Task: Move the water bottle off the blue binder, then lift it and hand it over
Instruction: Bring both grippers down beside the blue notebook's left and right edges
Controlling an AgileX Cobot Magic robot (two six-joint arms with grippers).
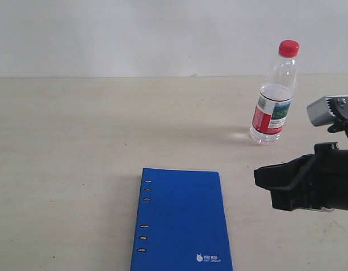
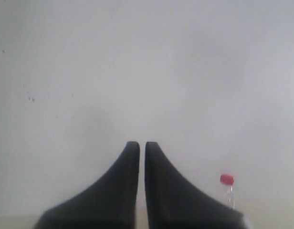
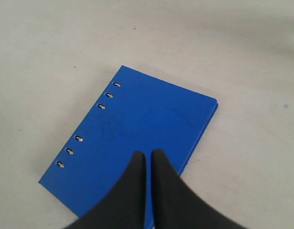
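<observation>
The water bottle, clear with a red cap and a red, white and green label, stands upright on the table at the back right, apart from the blue binder. The binder lies flat near the front edge with nothing on it. My right gripper hangs shut and empty to the right of the binder and in front of the bottle. In the right wrist view its shut tips hover over the binder. My left gripper is shut and empty, facing a pale wall. The bottle's red cap peeks out beside it.
The beige table stretches bare to the left and behind the binder. A pale wall rises behind the table's far edge. The right arm's silver wrist camera sits at the right border.
</observation>
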